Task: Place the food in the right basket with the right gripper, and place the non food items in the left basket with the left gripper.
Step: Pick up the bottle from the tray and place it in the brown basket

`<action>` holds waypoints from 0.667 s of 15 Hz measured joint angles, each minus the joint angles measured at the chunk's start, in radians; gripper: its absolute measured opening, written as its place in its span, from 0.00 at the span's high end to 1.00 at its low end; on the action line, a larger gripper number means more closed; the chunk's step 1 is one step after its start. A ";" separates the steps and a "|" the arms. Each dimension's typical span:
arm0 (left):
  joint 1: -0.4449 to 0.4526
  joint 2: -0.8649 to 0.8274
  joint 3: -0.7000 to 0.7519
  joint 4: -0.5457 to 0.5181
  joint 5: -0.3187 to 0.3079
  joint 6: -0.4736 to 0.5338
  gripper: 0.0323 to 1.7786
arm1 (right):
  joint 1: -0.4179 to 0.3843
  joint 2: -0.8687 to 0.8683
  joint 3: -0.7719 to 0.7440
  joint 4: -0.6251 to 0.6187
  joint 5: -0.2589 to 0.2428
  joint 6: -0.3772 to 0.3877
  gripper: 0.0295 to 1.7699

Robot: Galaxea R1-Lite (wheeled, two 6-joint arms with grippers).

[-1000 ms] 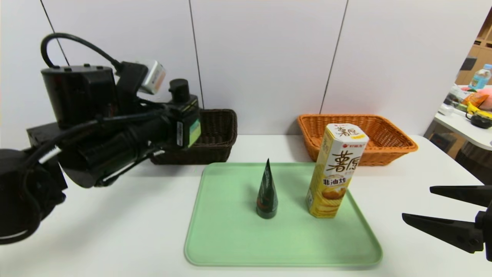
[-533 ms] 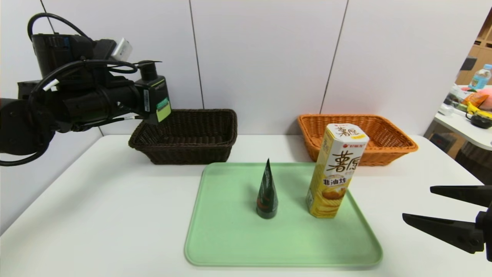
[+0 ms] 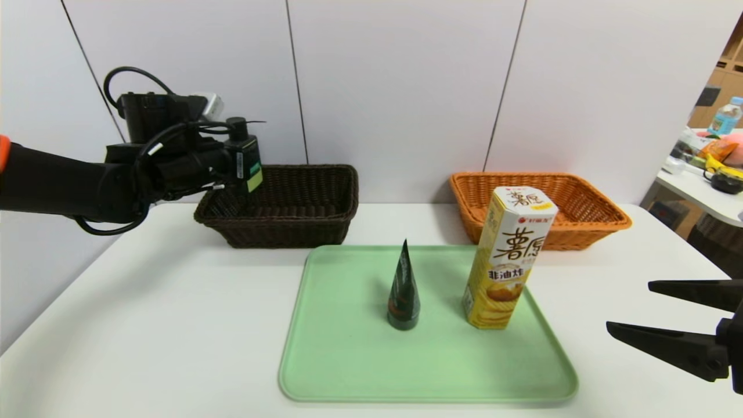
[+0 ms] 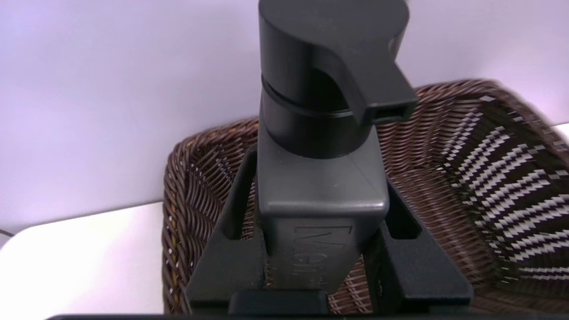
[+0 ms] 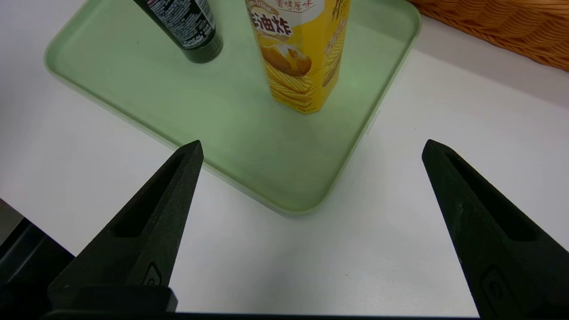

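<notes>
With our left gripper (image 4: 322, 222), we grasp 1 pump bottle (image 4: 322, 186) over the dark basket (image 3: 290, 220); it hides part of the basket. Our right gripper (image 5: 313, 142), partly cut off, has its jaws released.

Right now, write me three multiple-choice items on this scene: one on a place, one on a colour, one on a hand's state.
1. Where does the snack box stand?
A) in the orange basket
B) on the tray
C) in the dark basket

2. What colour is the tray?
A) green
B) red
C) blue

3. How is the right hand?
A) shut on the tube
B) shut on the box
C) open, holding nothing

Key:
1 B: the snack box stands upright on the tray, beside the tube.
2 A: its surface is pale green.
3 C: the right hand has its jaws wide apart with nothing between them; the left hand grips a black pump bottle over the dark basket.
</notes>
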 joint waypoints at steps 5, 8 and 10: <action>-0.001 0.101 -0.004 -0.051 -0.003 -0.003 0.68 | -0.004 0.010 0.000 -0.001 -0.001 0.000 0.04; -0.003 0.143 -0.004 -0.106 -0.003 -0.001 0.68 | -0.007 0.017 0.000 -0.001 -0.002 0.000 0.04; -0.003 0.162 0.001 -0.110 -0.003 -0.001 0.68 | -0.007 0.020 0.000 -0.001 -0.002 0.000 0.04</action>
